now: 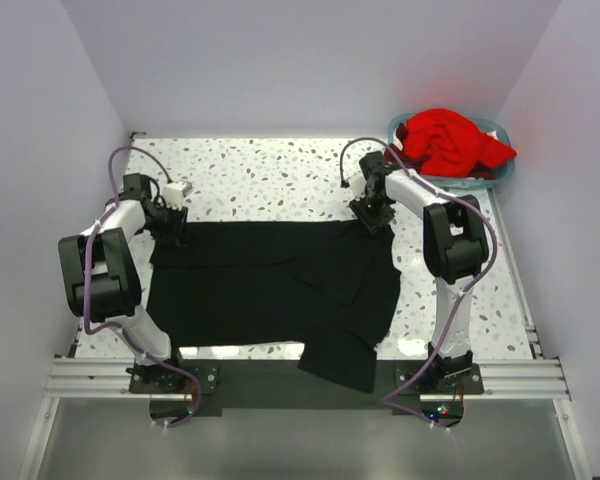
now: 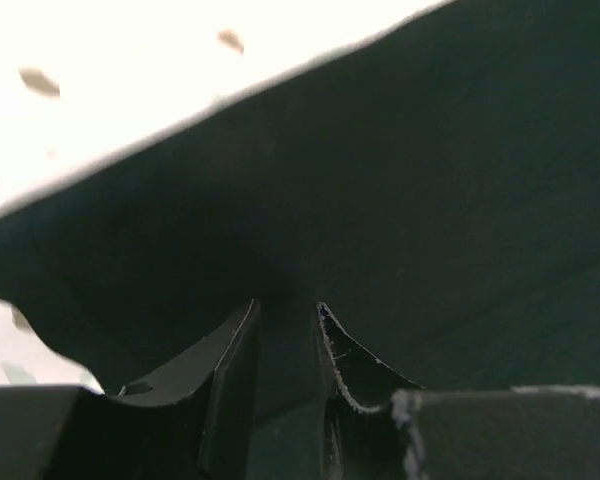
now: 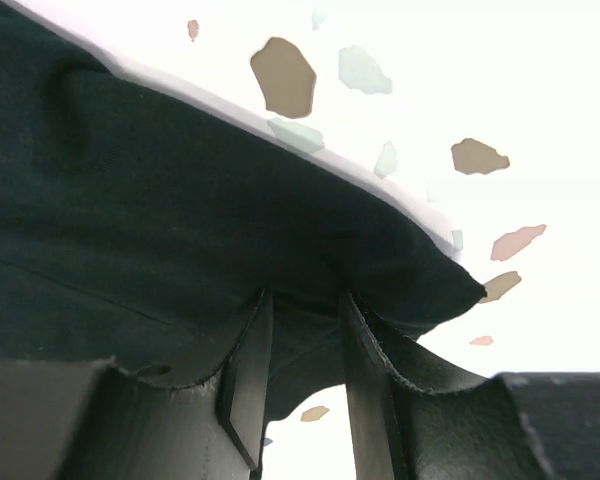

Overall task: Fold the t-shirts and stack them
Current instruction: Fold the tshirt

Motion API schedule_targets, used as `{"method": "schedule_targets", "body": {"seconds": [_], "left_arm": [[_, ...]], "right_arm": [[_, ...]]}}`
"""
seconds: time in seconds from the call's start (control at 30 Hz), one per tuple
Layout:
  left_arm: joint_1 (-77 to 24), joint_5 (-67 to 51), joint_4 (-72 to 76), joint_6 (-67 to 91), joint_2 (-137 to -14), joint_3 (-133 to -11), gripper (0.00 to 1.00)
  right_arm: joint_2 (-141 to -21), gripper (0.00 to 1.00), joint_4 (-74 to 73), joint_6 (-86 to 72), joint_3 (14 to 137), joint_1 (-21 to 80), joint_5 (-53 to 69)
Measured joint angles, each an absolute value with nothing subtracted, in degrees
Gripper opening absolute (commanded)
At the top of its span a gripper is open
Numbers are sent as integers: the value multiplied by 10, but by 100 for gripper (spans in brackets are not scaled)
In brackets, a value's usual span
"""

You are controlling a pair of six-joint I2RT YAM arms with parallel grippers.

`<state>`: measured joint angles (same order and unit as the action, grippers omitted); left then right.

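The black t-shirt (image 1: 270, 280) lies spread flat across the middle of the table, with one part (image 1: 340, 362) hanging over the near edge. My left gripper (image 1: 170, 230) is at its far left corner, and in the left wrist view it (image 2: 287, 305) is part open over the black cloth (image 2: 430, 200). My right gripper (image 1: 373, 215) is at the far right corner, and in the right wrist view it (image 3: 305, 293) is part open at a fold of the cloth (image 3: 130, 200) near its edge. The red t-shirt (image 1: 445, 140) lies crumpled in the basket.
The light blue plastic basket (image 1: 502, 172) stands at the back right corner of the speckled table (image 1: 270, 175). White walls close in the back and both sides. A metal rail (image 1: 510, 378) runs along the near edge by the arm bases.
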<state>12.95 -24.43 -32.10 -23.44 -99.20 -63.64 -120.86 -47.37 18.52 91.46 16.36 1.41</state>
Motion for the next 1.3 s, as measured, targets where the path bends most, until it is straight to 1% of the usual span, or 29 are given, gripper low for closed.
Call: {"method": "schedule_targets", "body": {"seconds": [0.17, 0.27, 0.5, 0.6, 0.63, 0.7, 0.73, 0.77, 0.8, 0.83, 0.87, 0.93, 1.0, 1.07, 1.1, 1.17, 1.2, 1.27, 1.3], "left_arm": [[129, -161, -321, -225, -1005, -618, 32], [129, -133, -314, -215, -1026, -632, 31], [127, -124, -304, -187, -1148, -792, 31], [127, -132, -298, -180, -1207, -878, 35], [127, -135, -293, -180, -1223, -901, 36], [127, -150, -287, -177, -1248, -939, 41], [127, -159, -285, -177, -1252, -948, 44], [128, -170, -285, -177, -1253, -952, 48], [128, -184, -285, -178, -1251, -955, 50], [128, -197, -284, -179, -1246, -958, 52], [128, -211, -284, -182, -1240, -958, 54], [129, -238, -297, -194, -1218, -957, 58], [130, -267, -315, -216, -1183, -955, 60], [134, -299, -335, -246, -1135, -944, 61], [139, -317, -354, -269, -1109, -938, 61], [152, -354, -404, -321, -1061, -925, 61], [161, -371, -435, -356, -1041, -918, 59], [181, -394, -497, -418, -1012, -899, 58], [190, -403, -523, -449, -1002, -881, 58]], "right_arm": [[-1218, 38, -475, 193, 924, 176, -25], [-1242, 38, -488, 197, 961, 176, -40], [-1332, 39, -484, 212, 1109, 176, -79], [-1382, 42, -464, 218, 1192, 177, -99], [-1400, 45, -458, 220, 1223, 177, -105], [-1425, 50, -442, 225, 1268, 176, -111], [-1430, 55, -438, 228, 1280, 176, -110], [-1432, 58, -436, 230, 1284, 176, -107], [-1432, 62, -438, 232, 1285, 176, -99], [-1427, 75, -441, 233, 1285, 175, -89], [-1421, 89, -446, 233, 1284, 176, -78], [-1396, 93, -464, 239, 1266, 177, -47], [-1346, 93, -485, 244, 1225, 181, -6], [-1279, 89, -513, 249, 1178, 187, 39], [-1241, 81, -523, 256, 1150, 189, 59], [-1169, 71, -557, 273, 1105, 195, 93], [-1134, 64, -574, 288, 1083, 198, 110], [-1091, 60, -601, 306, 1046, 202, 132], [-1068, 55, -618, 319, 1017, 204, 143]]}}
